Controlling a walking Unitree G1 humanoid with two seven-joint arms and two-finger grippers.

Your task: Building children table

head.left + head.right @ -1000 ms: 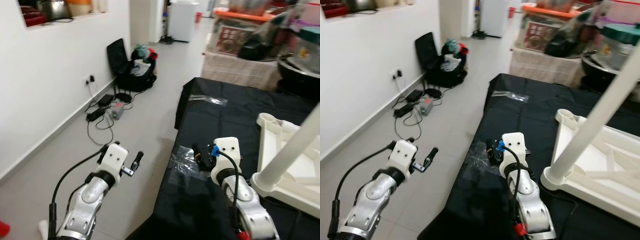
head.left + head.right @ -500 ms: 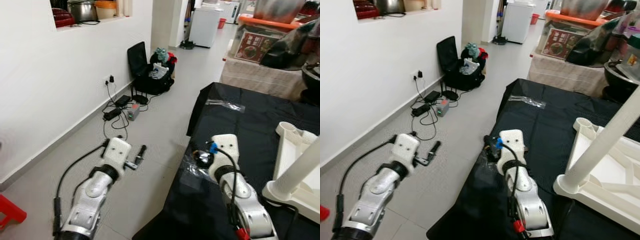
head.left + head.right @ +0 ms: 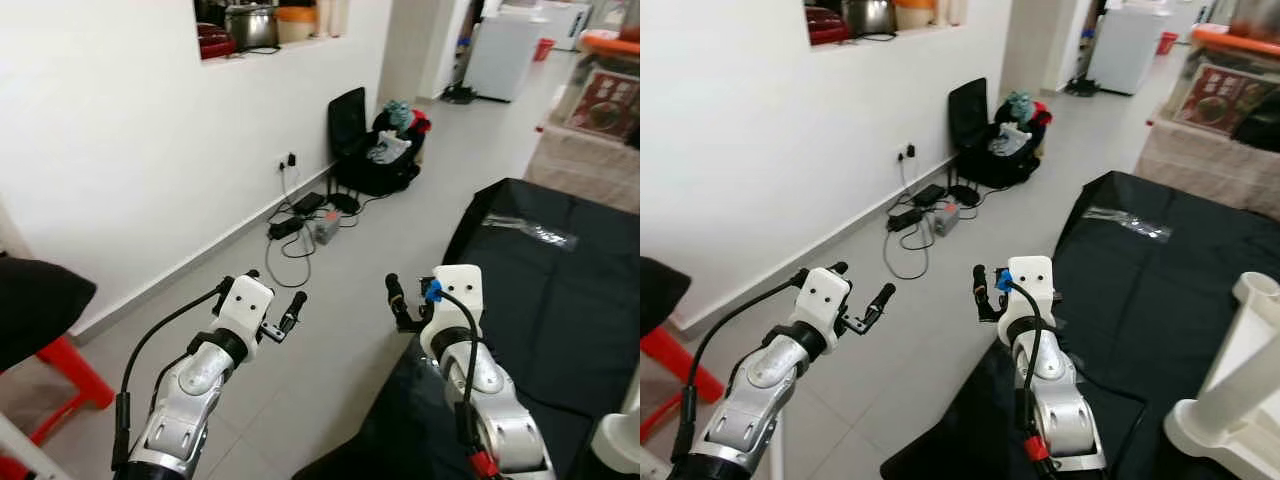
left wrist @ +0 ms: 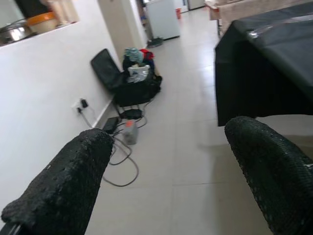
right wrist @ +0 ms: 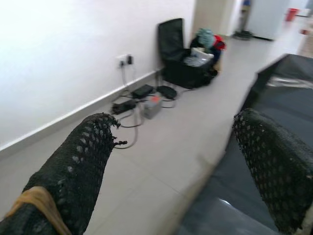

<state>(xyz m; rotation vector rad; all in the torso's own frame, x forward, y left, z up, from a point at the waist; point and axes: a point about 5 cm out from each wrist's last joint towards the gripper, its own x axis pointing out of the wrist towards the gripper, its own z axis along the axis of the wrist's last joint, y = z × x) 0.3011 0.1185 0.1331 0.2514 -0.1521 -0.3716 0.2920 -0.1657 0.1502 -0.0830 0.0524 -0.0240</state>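
Both arms are just held out in front here, nothing in either of them. The left gripper (image 3: 291,309) hangs over the bare tile floor (image 3: 330,300), and going by its wrist view the fingers (image 4: 68,182) are spread wide with only floor between them. The right gripper (image 3: 396,300) sits right at the left edge of the black cloth (image 3: 1160,270) that covers the work surface, jaws also wide apart and empty, one finger (image 5: 78,161) over the tiles and the other over the cloth edge.

The white table part (image 3: 1240,390) lies on the cloth off to the robot's right, well apart from both grippers, with a leg (image 3: 1252,345) standing up from it.

Along the white wall (image 3: 120,150) there's a tangle of cables (image 3: 295,225) plugged into an outlet, and further back an open black bag (image 3: 375,150) stuffed with clothes. A red stool (image 3: 65,385) pokes in at the near left, and some pots (image 3: 245,20) sit on a ledge up in the wall.
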